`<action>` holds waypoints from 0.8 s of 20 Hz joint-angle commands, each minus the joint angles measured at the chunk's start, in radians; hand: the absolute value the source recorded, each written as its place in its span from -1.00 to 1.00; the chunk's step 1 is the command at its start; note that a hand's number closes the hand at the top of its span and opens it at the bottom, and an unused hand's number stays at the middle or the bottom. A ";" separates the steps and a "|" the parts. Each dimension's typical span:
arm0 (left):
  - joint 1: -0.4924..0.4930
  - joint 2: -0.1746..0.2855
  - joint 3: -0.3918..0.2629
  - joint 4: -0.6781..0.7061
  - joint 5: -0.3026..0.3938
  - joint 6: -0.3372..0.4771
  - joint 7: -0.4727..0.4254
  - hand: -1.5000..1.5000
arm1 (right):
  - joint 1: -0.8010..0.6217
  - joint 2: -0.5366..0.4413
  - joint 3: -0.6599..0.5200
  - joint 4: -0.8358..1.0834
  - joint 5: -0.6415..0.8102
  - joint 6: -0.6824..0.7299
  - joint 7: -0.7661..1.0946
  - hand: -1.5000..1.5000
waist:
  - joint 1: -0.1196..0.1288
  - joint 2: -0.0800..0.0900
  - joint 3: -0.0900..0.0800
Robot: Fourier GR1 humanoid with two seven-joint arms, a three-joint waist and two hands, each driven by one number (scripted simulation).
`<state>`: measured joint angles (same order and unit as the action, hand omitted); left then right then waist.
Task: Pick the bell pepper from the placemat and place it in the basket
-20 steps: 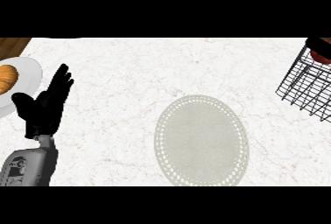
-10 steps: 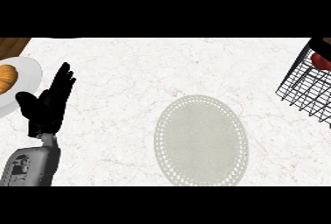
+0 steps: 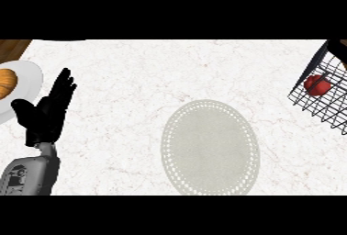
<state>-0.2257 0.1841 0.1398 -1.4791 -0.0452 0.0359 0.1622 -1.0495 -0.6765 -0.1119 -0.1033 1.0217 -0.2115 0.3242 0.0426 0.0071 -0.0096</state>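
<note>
A red bell pepper (image 3: 316, 84) lies inside the black wire basket (image 3: 318, 103) at the right edge of the head view. The oval grey placemat (image 3: 210, 147) in the middle of the white counter has nothing on it. My left hand (image 3: 47, 114) rests open at the left, fingers pointing up and away, touching nothing. My right hand shows in part at the upper right edge, over the basket.
A white plate (image 3: 21, 75) with an orange-brown croissant (image 3: 5, 82) sits at the left edge, just beyond my left hand. A strip of brown wood (image 3: 13, 46) shows at the far left corner past the counter.
The basket has stayed at the right edge of the view, and the pepper now shows plainly inside it. My left hand has stayed where it was.
</note>
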 commanded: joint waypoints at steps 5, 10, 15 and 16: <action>0.000 0.001 0.002 -0.003 -0.015 0.016 0.017 0.00 | 0.060 0.031 -0.126 -0.089 -0.131 -0.183 -0.097 -1.00 | -0.018 0.005 0.012; 0.009 0.006 0.004 0.002 -0.004 -0.002 0.009 0.00 | -0.003 0.020 -0.210 -0.147 -0.217 -0.225 -0.064 -1.00 | -0.024 0.000 0.011; -0.018 0.029 0.038 -0.004 0.009 0.006 0.026 0.00 | 0.053 -0.011 -0.322 -0.187 -0.335 -0.274 -0.077 -1.00 | -0.036 -0.003 0.011; 0.048 0.006 0.021 -0.053 0.013 0.004 0.028 0.00 | 0.062 -0.040 -0.342 -0.209 -0.362 -0.238 -0.077 -1.00 | -0.042 -0.010 0.010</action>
<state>-0.2119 0.1898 0.1556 -1.4995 -0.0467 0.0494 0.1843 -1.0198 -0.6857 -0.3832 -0.2759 0.7387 -0.4486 0.2572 0.0105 0.0012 -0.0012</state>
